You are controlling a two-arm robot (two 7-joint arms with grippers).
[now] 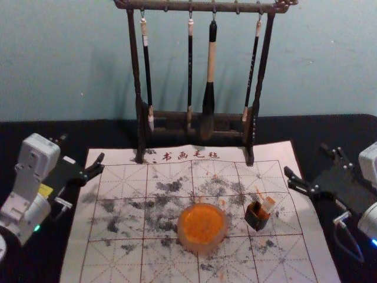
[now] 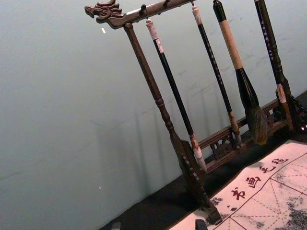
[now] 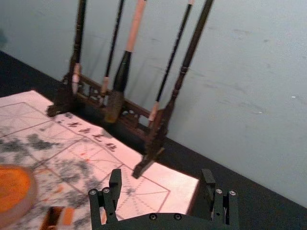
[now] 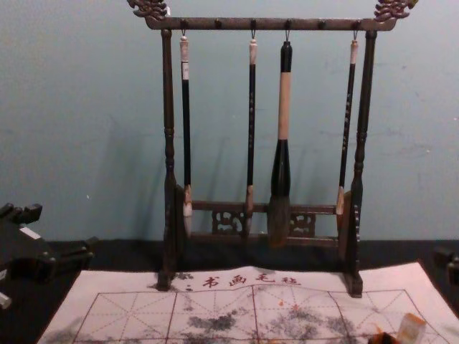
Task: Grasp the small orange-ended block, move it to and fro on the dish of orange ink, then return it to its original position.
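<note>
The dish of orange ink [image 1: 202, 227] sits on the mat near the middle; part of it shows in the right wrist view [image 3: 13, 191]. To its right, the small pale block with orange on it [image 1: 268, 204] leans at a small dark box [image 1: 257, 220]. The block stands at the lower right of the chest view [image 4: 411, 329]. My right gripper [image 1: 306, 159] is open beyond the box to the right, nothing between its fingers [image 3: 161, 176]. My left gripper [image 1: 82, 148] is open and parked over the mat's left edge, its fingertips low in its wrist view [image 2: 158, 224].
A dark wooden rack [image 1: 194, 115] with several hanging brushes stands at the back of the mat, near the wall. The ink-stained calligraphy mat [image 1: 126, 250] lies on the black table [image 1: 35, 131].
</note>
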